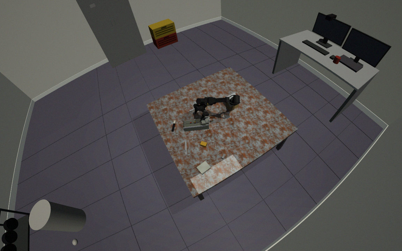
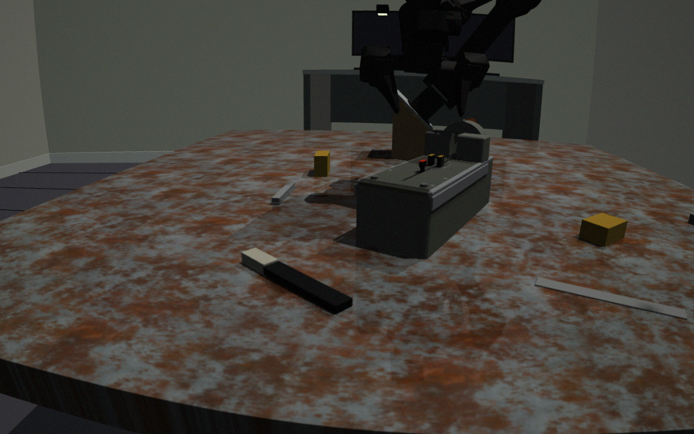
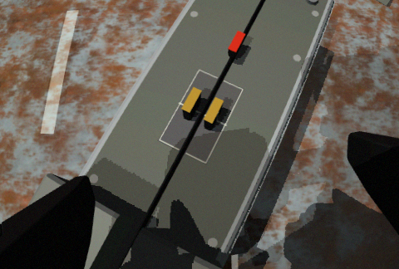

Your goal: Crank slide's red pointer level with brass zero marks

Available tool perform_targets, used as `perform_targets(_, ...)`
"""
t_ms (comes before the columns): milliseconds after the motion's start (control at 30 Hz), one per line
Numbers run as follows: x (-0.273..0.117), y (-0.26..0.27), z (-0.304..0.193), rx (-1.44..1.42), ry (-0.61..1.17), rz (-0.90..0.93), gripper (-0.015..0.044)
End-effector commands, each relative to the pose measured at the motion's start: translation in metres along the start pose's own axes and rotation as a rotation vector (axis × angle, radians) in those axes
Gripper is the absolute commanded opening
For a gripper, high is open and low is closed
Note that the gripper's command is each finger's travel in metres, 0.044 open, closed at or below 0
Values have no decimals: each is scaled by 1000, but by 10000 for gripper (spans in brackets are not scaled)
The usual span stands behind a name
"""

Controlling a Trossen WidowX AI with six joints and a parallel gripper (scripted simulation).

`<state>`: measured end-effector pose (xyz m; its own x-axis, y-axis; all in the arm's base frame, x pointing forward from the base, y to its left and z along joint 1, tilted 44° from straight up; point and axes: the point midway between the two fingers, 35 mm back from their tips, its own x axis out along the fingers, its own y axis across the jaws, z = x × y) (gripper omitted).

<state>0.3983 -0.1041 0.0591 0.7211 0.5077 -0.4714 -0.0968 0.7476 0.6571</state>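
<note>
The grey machine [image 1: 196,127] [image 2: 393,216] [image 3: 137,136] stands on the table. Its red pointer [image 2: 422,163] [image 3: 237,41] is in the slot, clearly off the zero marks towards the end away from the crank. One brass zero mark [image 2: 431,158] [image 3: 192,100] and the other brass mark [image 2: 440,160] [image 3: 214,110] stand either side of the slot. The crank's grey disc [image 2: 465,128] shows behind the two housing blocks, with a bit of orange above it; the handle is mostly hidden. My gripper [image 2: 429,111] [image 3: 223,168] is open and empty, pointing down above the crank end of the machine.
A yellow block [image 1: 203,143] [image 2: 603,229] and a flat strip [image 1: 186,146] [image 2: 608,296] lie on one side. Another yellow block [image 2: 321,163] and a light bar [image 2: 284,193] lie on the other. A black-and-cream bar [image 1: 173,126] [image 2: 306,286] lies beyond the machine's far end.
</note>
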Motion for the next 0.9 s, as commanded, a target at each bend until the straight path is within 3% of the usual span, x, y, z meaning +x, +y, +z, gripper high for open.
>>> perform_targets(0, -1, -3, 1, 2, -13, -10, 440)
perform_targets(467, -2, -3, 2, 2, -13, -10, 440)
perform_targets(867, -43, -1, 33, 8, -8, -15, 440)
